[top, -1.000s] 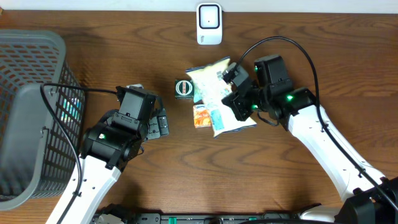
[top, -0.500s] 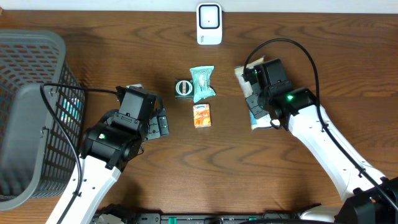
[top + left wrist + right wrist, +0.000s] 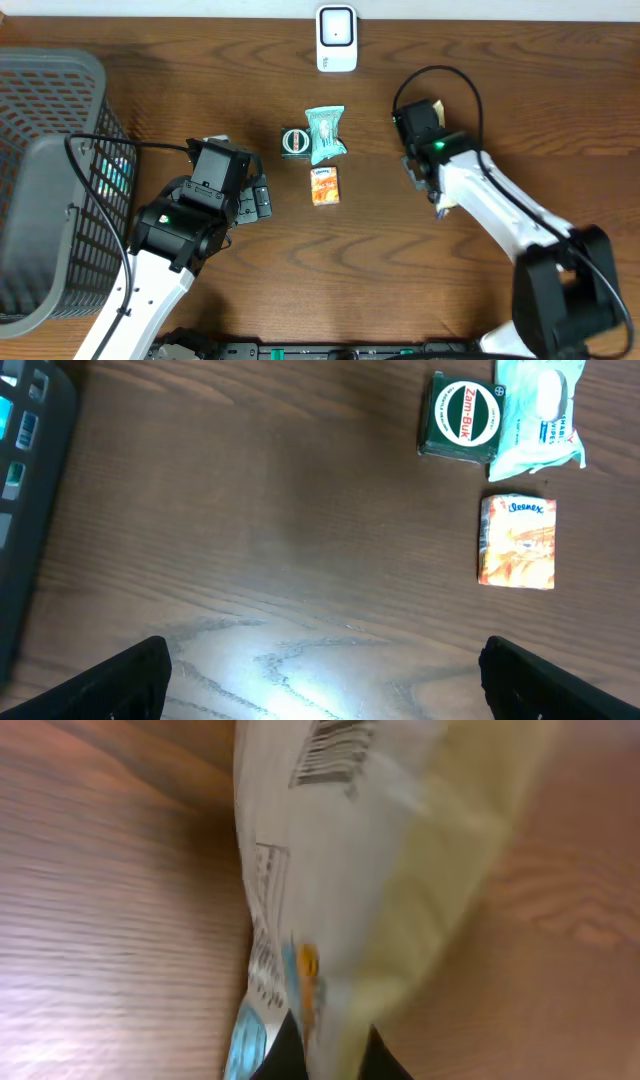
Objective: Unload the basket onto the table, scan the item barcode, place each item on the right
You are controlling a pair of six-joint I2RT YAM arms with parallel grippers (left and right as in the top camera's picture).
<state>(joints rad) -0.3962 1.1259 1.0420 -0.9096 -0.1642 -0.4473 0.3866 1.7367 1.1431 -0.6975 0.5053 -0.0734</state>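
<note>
Your right gripper (image 3: 330,1058) is pinched shut on one edge of the snack bag (image 3: 340,880). The bag's barcode (image 3: 330,748) is on the panel facing the wrist camera. From overhead, the bag is almost hidden beneath the right wrist, to the right of the scanner (image 3: 337,38) and well apart from it. Your left gripper (image 3: 325,675) stands spread wide over the table (image 3: 250,540), near the green tin (image 3: 462,418), wipes pack (image 3: 540,405) and tissue packet (image 3: 517,542).
</note>
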